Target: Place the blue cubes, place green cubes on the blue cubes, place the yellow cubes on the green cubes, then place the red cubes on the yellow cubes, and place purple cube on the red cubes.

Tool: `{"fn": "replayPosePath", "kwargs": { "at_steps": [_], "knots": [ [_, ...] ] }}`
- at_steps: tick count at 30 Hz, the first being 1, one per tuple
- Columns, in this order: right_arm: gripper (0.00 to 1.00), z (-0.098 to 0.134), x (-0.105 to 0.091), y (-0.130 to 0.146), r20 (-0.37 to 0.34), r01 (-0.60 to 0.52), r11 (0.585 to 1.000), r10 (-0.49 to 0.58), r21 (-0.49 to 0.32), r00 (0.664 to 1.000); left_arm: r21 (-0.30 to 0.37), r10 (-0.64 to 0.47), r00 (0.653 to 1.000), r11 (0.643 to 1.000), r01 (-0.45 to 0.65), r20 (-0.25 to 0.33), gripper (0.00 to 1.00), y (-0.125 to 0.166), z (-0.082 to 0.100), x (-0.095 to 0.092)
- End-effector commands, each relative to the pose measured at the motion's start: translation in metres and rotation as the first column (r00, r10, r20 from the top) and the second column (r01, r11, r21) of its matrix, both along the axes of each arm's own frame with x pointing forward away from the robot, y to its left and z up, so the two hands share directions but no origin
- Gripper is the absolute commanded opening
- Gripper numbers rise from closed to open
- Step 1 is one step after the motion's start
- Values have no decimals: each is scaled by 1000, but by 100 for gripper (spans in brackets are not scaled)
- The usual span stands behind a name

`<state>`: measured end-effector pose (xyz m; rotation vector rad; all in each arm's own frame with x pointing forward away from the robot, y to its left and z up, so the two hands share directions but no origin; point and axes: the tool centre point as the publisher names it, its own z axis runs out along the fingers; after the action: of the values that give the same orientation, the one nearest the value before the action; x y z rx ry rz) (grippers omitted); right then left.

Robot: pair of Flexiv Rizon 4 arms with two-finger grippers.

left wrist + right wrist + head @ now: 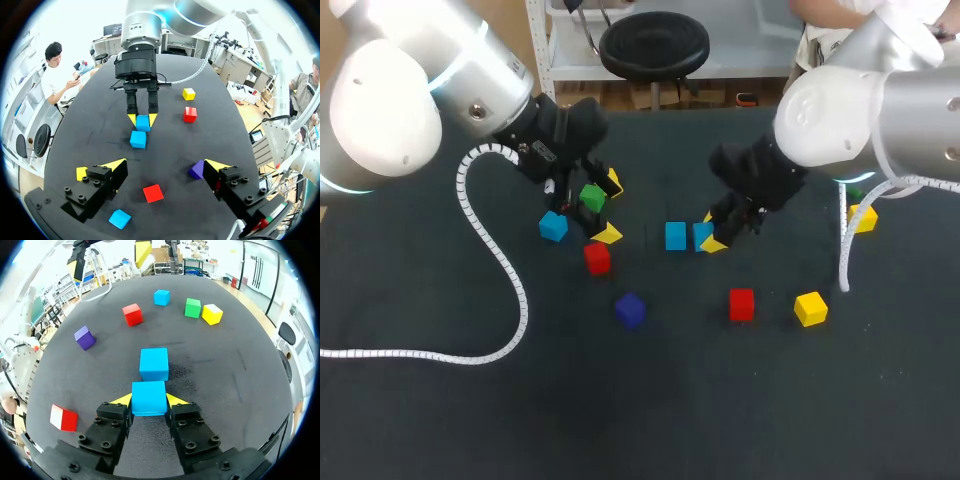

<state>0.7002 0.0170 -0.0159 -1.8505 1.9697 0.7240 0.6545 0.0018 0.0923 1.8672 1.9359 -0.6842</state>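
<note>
**Sam:** What is on the left side of the table (420, 420)?

**Mia:** The left blue cube (553, 226) sits there by itself. Just right of it hangs the left gripper (165, 165), up above the table. Its two fingers are spread wide apart, and it has hold of nothing.

**Sam:** What lies around it?

**Mia:** The green cube (192, 307) sits on the table. The far yellow cube (212, 314) is just beside it, a bit farther back. The left red cube (153, 192) is nearer to us than the green one, and in the wrist view it shows between the open fingers. The purple cube (630, 310) is nearer again and a little to the right, by itself.

**Sam:** And in the middle?

**Mia:** The middle blue cube (675, 236) sits on the table. Just to its right is the held blue cube (149, 396), low down by the table. The right gripper (149, 401) has hold of it. One finger presses on each side, and the fingers are only as far apart as the cube is wide.

**Sam:** Do the two blue cubes touch?

**Mia:** They are side by side and very close. I cannot tell if they touch.

**Sam:** What is on the right?

**Mia:** The right red cube (742, 304) and the near yellow cube (811, 308) sit on the near side, a little apart. The right yellow cube (863, 217) is farther back, just behind the white cable (841, 250) of the right arm.
</note>
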Motion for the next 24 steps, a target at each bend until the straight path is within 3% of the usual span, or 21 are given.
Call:
{"fn": "replayPosePath", "kwargs": {
  "at_steps": [1,24],
  "knots": [
    [0,0,-2,1,4,4,1000,-4,-7,1000,-1,-4,1000,1000,4,-1,100,0,0,1],
    [0,0,-1,1,7,26,999,-25,-19,1000,-1,-4,1000,1000,4,-1,100,0,0,1]
  ]
}}
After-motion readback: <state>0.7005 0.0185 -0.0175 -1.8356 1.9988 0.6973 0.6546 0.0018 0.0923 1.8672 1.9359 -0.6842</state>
